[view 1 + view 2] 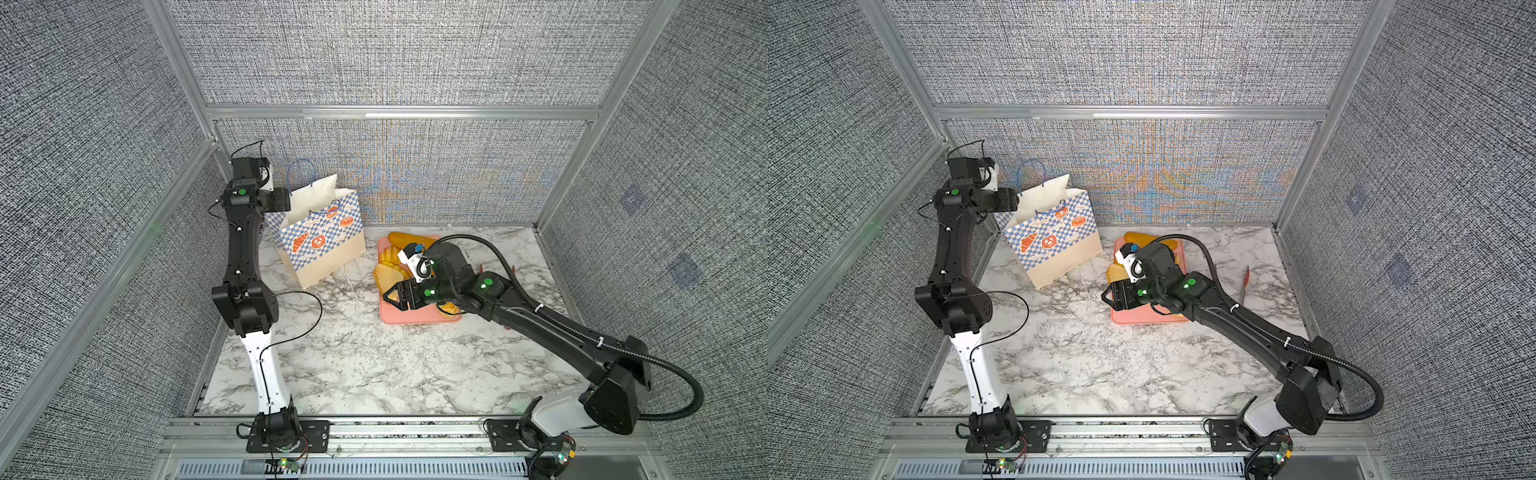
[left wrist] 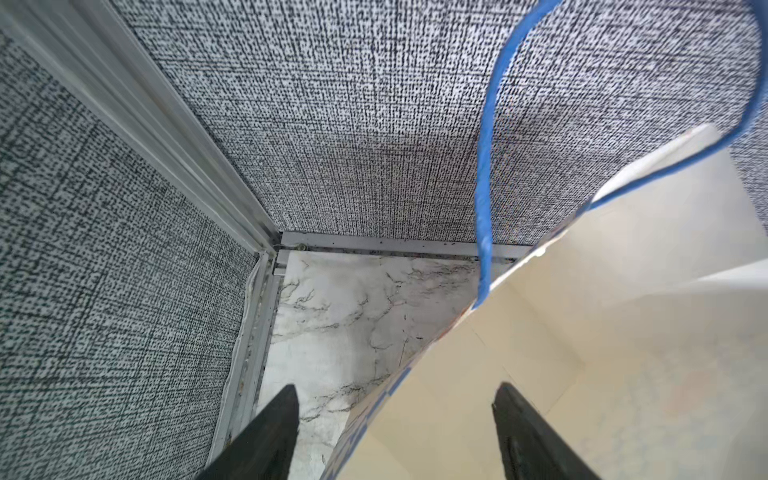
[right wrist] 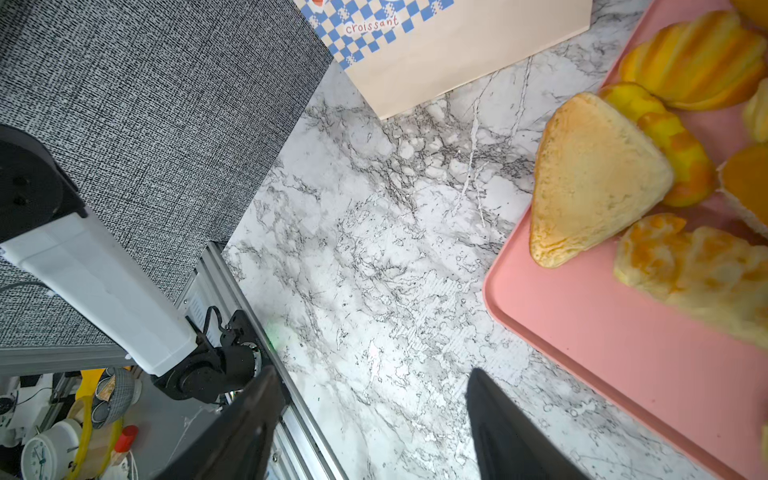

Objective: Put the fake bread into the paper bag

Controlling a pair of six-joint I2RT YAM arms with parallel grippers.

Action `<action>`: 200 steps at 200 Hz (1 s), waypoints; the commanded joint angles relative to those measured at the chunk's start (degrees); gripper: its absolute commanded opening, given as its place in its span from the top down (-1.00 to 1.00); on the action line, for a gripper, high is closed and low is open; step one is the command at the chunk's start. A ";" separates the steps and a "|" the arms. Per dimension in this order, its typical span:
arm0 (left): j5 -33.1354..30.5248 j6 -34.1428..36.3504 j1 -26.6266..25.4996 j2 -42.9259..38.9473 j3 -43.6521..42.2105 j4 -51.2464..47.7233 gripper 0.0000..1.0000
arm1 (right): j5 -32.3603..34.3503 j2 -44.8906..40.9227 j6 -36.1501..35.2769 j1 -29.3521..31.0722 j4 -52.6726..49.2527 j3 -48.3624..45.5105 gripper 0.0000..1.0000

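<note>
The counter [image 1: 374, 365] was white marble with grey lines. In both top views the paper bag [image 1: 328, 249] stood on it at the upper left. A pink tray [image 1: 399, 319] lay flat near the bag, not touching. A thin red thing [image 1: 1246, 282] lay further right.

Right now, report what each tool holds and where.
Nothing is held. The left tool stands open astride the rim of the paper bag; the right tool hangs open by the pink tray.

paper bag [image 3: 457, 50]: one word, "croissant", in red script on its blue-and-white checked strip, read from the right wrist view. more red lettering on the same strip in both top views, too small to read. clock [image 3: 39, 457]: dial numerals too small to read.
</note>
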 commanded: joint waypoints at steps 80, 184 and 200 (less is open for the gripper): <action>1.71 -1.52 0.01 2.26 0.60 0.82 -0.12 | 4.11 2.22 1.18 2.66 -2.12 2.14 -0.41; 2.39 -5.83 0.01 -0.85 0.11 -2.60 0.58 | 11.71 3.60 4.46 2.72 -10.60 4.85 -0.43; 3.13 -7.07 0.00 -1.09 0.05 -3.19 0.73 | 12.60 4.23 5.08 2.66 -13.87 6.26 -0.43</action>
